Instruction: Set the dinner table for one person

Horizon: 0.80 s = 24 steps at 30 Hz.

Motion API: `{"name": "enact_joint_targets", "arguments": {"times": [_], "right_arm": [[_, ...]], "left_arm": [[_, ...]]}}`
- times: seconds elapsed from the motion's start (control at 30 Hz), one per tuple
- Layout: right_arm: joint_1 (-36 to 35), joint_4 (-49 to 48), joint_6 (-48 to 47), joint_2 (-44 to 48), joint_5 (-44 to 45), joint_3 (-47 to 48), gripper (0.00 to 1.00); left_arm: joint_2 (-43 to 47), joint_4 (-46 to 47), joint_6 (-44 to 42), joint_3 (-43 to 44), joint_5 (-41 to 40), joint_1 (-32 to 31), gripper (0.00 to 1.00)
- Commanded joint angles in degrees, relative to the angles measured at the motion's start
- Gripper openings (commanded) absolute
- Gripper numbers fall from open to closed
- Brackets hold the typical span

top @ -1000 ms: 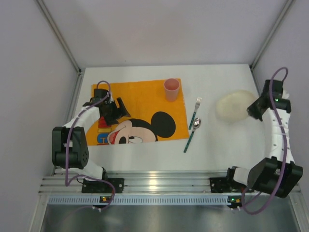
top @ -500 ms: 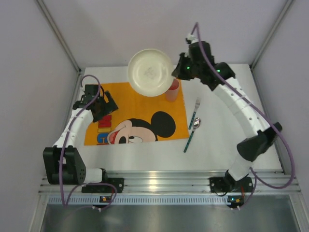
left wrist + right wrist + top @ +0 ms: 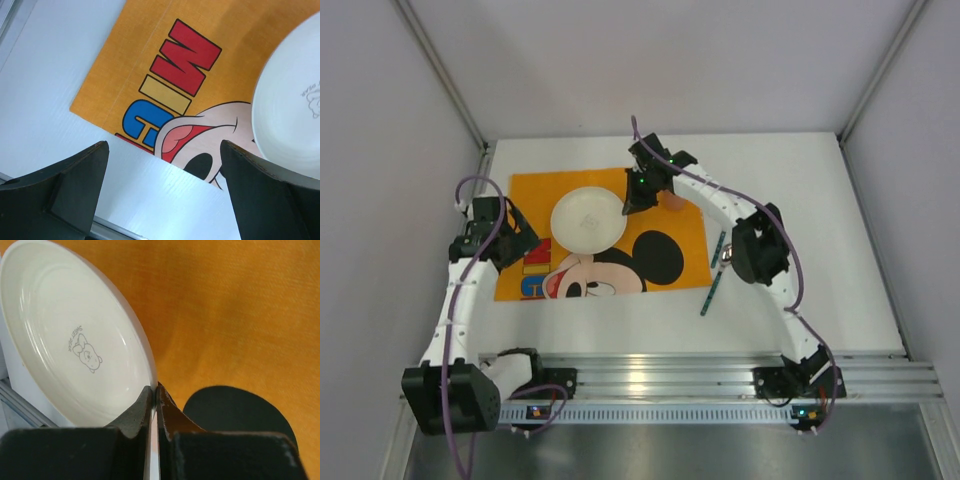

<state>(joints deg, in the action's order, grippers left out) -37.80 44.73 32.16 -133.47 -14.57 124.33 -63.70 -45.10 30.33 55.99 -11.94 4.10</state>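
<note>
Dinner table (image 3: 820, 200): white matte top filling the middle of the top view. It's rigid and fixed, so nothing there gets gripped; the piece being handled is the plate (image 3: 588, 220). The plate is round and cream-white with a small bear print in the well. It sits left of centre over the upper part of the orange placemat (image 3: 685, 240), above the Mickey face. The right gripper (image 3: 154, 387) is clamped on the plate's rim, one finger inside and one outside, on the edge facing frame right. In the wrist view the plate looks tilted; I can't tell if its low edge touches the mat.

Handling, by my judgement:
- stiff, smooth and glossy, so likely slippery
- probably light, though it may chip if dropped
- a one-sided rim pinch lets it pivot, so the rim is the only sensible hold; set it down flat and slow

The left gripper (image 3: 164, 145) hangs over the middle of the mat's left edge, fingers spread, holding nothing. The pink cup (image 3: 672, 200) is just beside the right wrist, partly hidden. The cutlery (image 3: 708, 295) lies right of the mat, partly under the right arm.
</note>
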Motion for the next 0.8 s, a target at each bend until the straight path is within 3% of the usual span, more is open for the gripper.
{"name": "enact_joint_targets", "arguments": {"times": [0.0,0.13,0.2,0.3,0.4,0.57,0.67,0.77], "right_arm": [[-0.4,-3.5,2.0,-2.5,-4.9,8.9,0.00],[-0.6,-4.1,2.5,-4.7,-4.6,9.0,0.00],[-0.5,-3.8,1.9,-4.1,-4.0,7.2,0.23],[-0.5,-3.7,0.3,-0.6,-2.7,2.6,0.66],[-0.4,-3.8,-1.5,4.7,-2.2,-1.7,0.81],[3.2,-4.2,-4.4,20.5,3.6,-14.4,0.82],[11.5,-5.3,-4.6,35.8,4.6,-32.4,0.80],[18.7,-5.3,-5.7,44.1,5.2,-45.8,0.74]], "left_arm": [[3.1,-2.4,-1.7,-1.4,-1.3,0.0,0.98],[3.8,-2.6,-2.2,-1.1,0.3,0.0,0.98],[3.9,-2.1,-2.6,-1.1,2.5,0.0,0.98],[3.4,-0.7,-3.3,-1.1,6.1,0.0,0.97],[2.1,0.8,-3.2,-0.4,8.6,0.0,0.96],[-1.8,1.4,-4.1,2.5,9.2,-0.9,0.96],[-3.8,2.5,-4.3,2.5,9.8,-1.6,0.96],[-5.0,4.3,-3.9,1.5,11.6,-1.9,0.95]]}}
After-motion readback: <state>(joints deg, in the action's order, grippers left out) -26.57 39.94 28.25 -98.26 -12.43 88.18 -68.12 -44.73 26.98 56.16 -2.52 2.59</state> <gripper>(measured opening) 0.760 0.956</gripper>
